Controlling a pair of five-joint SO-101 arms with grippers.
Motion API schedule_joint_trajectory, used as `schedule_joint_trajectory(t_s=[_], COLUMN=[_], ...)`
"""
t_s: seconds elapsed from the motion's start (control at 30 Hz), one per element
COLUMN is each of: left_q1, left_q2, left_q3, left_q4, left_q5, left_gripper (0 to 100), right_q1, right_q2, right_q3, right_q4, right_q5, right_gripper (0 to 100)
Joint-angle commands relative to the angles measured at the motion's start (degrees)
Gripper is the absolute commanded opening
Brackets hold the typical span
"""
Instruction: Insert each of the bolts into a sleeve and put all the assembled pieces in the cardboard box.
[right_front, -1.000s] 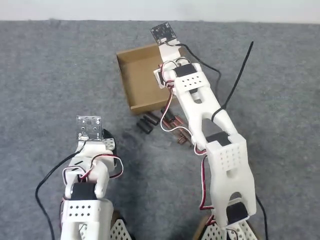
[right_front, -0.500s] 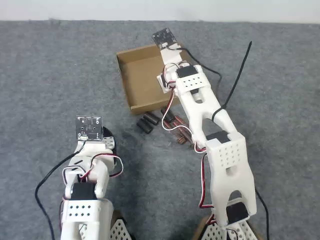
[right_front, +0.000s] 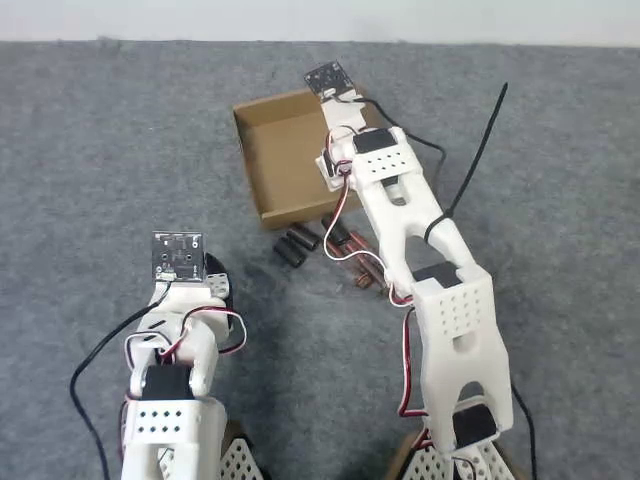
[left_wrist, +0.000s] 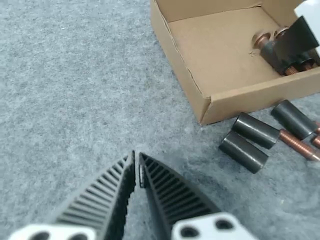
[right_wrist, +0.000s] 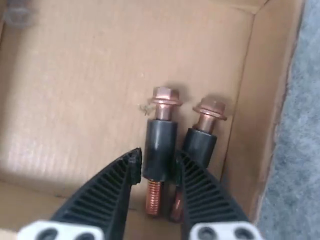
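Right gripper: your right gripper (right_wrist: 156, 162) is down inside the cardboard box (right_wrist: 75, 75); its jaws are closing around a black sleeve, but it is not yet gripping the piece (right_wrist: 161, 145).
Piece between the jaws: a copper bolt pushed through its sleeve; it lies along the box floor, hex head pointing away from the gripper, threaded end sticking out between the jaws.
Second piece: another bolt-in-sleeve, the second piece (right_wrist: 201, 142), lies in the box just beside the first one, between it and the box's side wall.
Left gripper: your left gripper (left_wrist: 137, 159) is closed on nothing, tips nearly meeting; it hangs over the grey counter (left_wrist: 75, 90), well apart from the box.
Loose sleeves: the loose sleeves (left_wrist: 255, 131) lie on the counter just outside the box's near wall, close together.
Loose bolt: a loose bolt (left_wrist: 299, 145) lies beside those sleeves, outside the box.
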Motion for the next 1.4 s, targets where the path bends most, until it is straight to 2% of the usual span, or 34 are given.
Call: schedule_joint_trajectory(t_s=[0.0,0.2,0.4,0.8,1.03,1.27,1.37], left_q1=[-0.4,-0.4,-0.4,-0.4,-4.0,-4.0,-4.0], left_q2=[0.7,0.7,0.7,0.7,0.7,0.7,0.7], left_q3=[-0.8,-0.8,-0.8,-0.8,-0.8,-0.8,-0.8], left_q4=[-1.8,-1.8,-1.8,-1.8,-4.0,-4.0,-4.0], left_q5=[-0.5,-0.5,-0.4,-0.6,-0.4,-0.4,-0.4], left_gripper=[1,1,1,1,1,1,1], right_q1=[0.8,0.8,0.0,-8.7,-13.4,-13.7,-13.2], right_q2=[-9.1,-14.6,-17.5,-25.4,-33.4,-39.0,-38.9], right_q3=[-3.7,-3.7,-3.7,-2.9,11.9,26.8,31.3], right_q4=[1.3,10.0,24.2,45.6,43.3,29.8,22.9], right_q5=[0.4,-4.0,-7.7,-8.2,-8.1,-6.9,-1.1], right_gripper=[2.9,0.7,0.7,0.7,0.7,0.8,1.0])
